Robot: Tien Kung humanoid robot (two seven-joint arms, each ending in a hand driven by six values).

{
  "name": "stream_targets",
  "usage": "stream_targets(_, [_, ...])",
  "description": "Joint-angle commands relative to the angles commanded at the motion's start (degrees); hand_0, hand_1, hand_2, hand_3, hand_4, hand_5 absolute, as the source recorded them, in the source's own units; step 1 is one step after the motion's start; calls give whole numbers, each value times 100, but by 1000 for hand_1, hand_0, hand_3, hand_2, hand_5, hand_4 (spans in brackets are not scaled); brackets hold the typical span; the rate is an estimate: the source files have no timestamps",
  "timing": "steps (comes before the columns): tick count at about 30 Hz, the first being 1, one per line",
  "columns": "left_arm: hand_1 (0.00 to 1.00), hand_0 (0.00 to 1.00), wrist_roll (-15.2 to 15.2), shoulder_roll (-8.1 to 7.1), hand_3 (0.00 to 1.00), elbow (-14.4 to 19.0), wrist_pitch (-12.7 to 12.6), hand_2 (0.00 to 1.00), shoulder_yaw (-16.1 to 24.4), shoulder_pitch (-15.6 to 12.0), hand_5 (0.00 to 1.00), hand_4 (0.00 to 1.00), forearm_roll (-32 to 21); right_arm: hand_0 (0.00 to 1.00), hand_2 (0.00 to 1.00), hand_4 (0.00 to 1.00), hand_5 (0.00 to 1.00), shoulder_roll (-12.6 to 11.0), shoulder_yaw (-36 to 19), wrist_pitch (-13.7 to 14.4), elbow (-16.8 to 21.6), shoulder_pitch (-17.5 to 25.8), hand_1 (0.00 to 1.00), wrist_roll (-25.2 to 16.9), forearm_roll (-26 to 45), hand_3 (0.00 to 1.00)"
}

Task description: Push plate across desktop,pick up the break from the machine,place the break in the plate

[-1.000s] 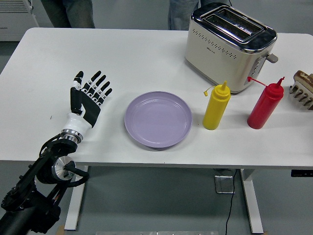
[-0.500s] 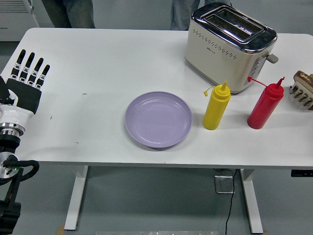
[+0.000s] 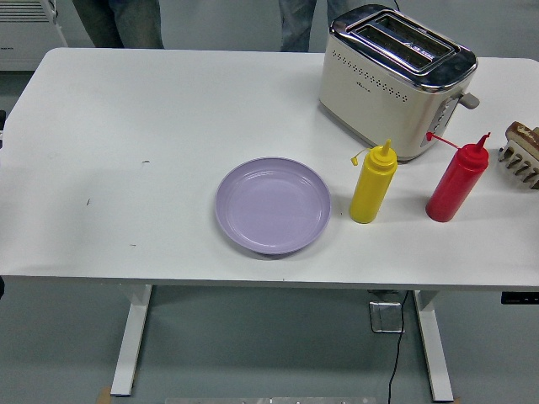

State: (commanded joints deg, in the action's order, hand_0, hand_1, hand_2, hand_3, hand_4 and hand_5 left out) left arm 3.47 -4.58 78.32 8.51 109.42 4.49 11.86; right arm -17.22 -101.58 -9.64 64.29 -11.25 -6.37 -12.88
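A lilac plate lies empty on the white table, just front of centre. The cream and chrome toaster stands at the back right, and its two top slots look dark, so I cannot tell whether bread is inside. Only part of a pale ribbed holder shows at the right edge, beside the red bottle. A brown crusty piece like bread sits at its top. My left arm is out of view.
A yellow squeeze bottle and a red squeeze bottle stand between the plate and the ribbed holder, in front of the toaster. Two people's legs show behind the table's far edge.
My left hand, open beside the plate a second ago, has drawn back to the left and left the picture. The plate, the toaster, the bottles and the ribbed holder have not moved.
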Motion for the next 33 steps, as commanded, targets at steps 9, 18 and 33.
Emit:
stream_targets(9, [842,842,-7,33,837,-172,12,881,-30,4,998,682,34,811,792,429,426,14,0,0,0,10,792,0,-1,796])
stream_targets(18, [842,839,-19,53,836,-237,1,882,-158,16,998,674,59,811,792,429,425,19,6,-2,-2,15,792,0,4,796])
stream_targets(33, [840,837,-32,64,835,-266,2,880,-212,52,998,665,46,811,791,428,425,14,-17,-4,6,2,792,-4,4,795])
